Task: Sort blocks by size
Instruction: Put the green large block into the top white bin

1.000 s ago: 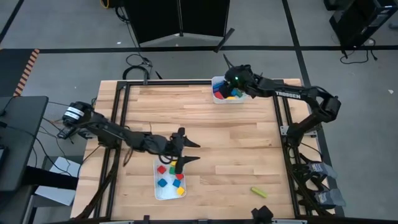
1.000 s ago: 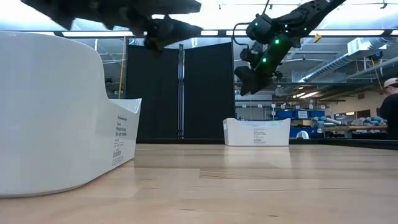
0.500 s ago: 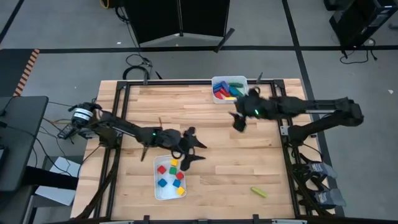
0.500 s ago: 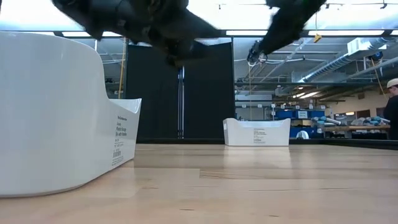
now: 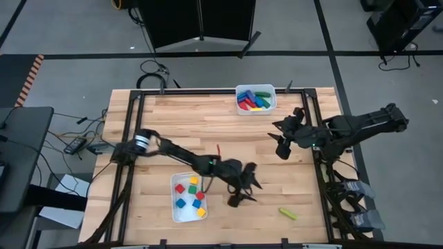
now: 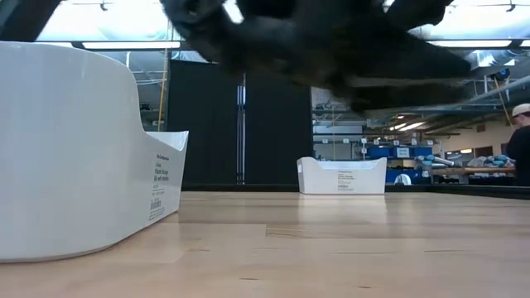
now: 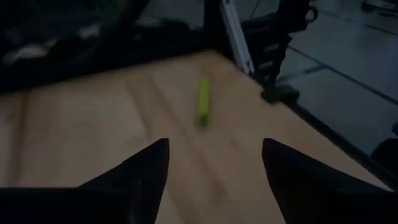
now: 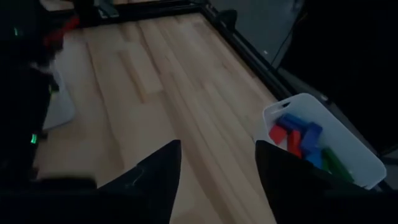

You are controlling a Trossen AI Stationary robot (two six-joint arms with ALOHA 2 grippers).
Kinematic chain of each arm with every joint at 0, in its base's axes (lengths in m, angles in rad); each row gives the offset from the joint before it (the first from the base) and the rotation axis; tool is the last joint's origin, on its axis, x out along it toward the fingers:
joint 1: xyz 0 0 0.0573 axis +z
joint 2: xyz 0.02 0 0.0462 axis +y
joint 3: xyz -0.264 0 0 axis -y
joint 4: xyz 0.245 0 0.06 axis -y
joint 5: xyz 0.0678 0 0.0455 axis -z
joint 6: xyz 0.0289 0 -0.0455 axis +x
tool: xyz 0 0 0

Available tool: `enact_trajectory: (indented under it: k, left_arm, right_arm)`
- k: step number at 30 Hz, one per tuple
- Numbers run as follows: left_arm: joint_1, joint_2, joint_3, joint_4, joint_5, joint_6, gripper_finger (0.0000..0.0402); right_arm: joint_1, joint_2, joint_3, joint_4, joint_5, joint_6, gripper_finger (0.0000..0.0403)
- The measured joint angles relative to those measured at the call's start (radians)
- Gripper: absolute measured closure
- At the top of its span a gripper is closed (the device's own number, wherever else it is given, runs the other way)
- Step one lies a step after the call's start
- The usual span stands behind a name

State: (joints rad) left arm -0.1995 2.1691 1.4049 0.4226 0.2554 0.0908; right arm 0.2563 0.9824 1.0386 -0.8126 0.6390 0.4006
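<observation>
One yellow-green bar block (image 5: 288, 214) lies flat on the table near its front right; it also shows in the left wrist view (image 7: 203, 101). My left gripper (image 5: 247, 188) (image 7: 214, 162) is open and empty, above the table to the left of the bar and pointing at it. My right gripper (image 5: 281, 142) (image 8: 217, 162) is open and empty near the table's right edge. A far white tray (image 5: 255, 99) (image 8: 323, 140) holds several long blocks in red, blue and green. A near white tray (image 5: 188, 199) holds several coloured cubes.
The table's dark metal frame runs along its edges (image 5: 315, 149). In the low view the near tray (image 6: 74, 157) stands large at the left, the far tray (image 6: 342, 175) stands at the back, and a blurred dark arm (image 6: 331, 50) crosses the top. Bare wood lies between the trays.
My left gripper has gone from above the near tray toward the table's right and near edges, toward the yellow-green bar. My right gripper has gone from above the far tray toward the table's near and right edges. The blocks and trays have stayed where they were.
</observation>
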Motion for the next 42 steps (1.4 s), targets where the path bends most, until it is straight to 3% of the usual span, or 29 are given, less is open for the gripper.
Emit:
enact_trajectory:
  k: [10,26,31,42]
  left_arm:
    - [-0.024,0.297,0.345,-0.052,0.033,0.057,0.0072]
    - [-0.025,0.613,0.801,-0.151,0.106,0.037,0.0073]
    - [-0.026,0.653,0.861,-0.150,0.106,0.035,0.0080]
    - [-0.045,0.696,0.867,-0.072,0.062,0.035,0.0150]
  right_arm:
    - [0.007,-0.001,-0.001,-0.003,0.000,-0.026,0.0193]
    - [0.017,-0.003,-0.001,-0.002,-0.002,-0.063,0.0193]
    - [0.017,-0.003,-0.001,0.005,-0.002,-0.080,0.0197]
    - [0.017,-0.003,-0.001,0.026,-0.001,-0.089,0.0199]
